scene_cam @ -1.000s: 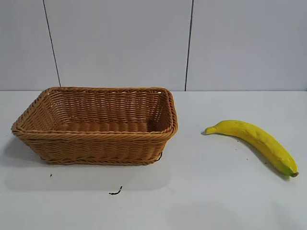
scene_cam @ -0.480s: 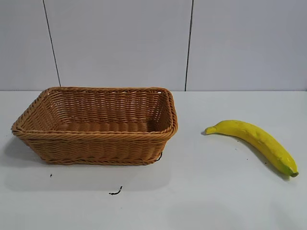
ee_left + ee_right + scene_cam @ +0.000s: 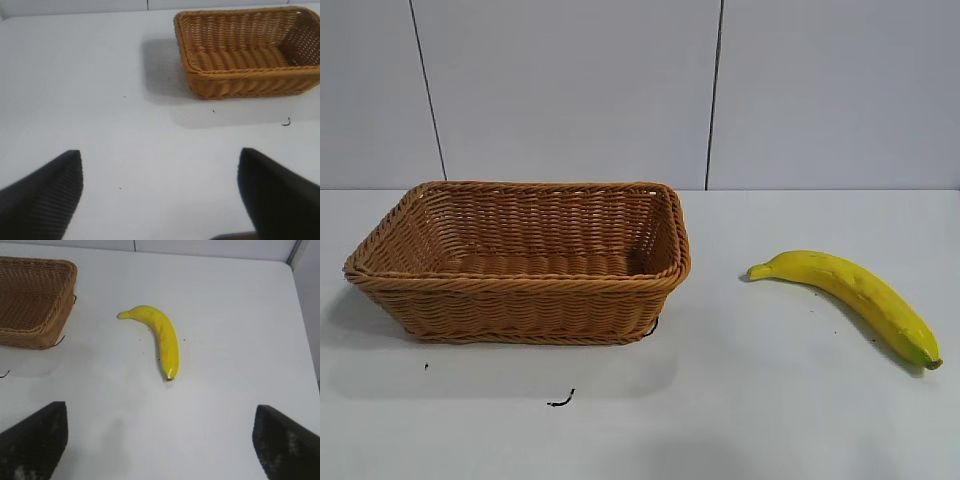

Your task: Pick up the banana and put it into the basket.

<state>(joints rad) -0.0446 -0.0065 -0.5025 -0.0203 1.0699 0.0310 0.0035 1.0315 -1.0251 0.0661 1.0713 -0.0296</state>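
While the banana [image 3: 159, 336] lies beside the basket [image 3: 30, 302]: right pincer [image 3: 160, 440] wide apart, empty.

No text, label, brand, number or sign can be read on anything in these views

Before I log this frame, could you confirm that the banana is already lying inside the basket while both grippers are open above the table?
Not quite: the banana is not in the basket; it lies on the table apart from it, as the exterior view shows. The rest holds: the left gripper and right gripper are open above the table.
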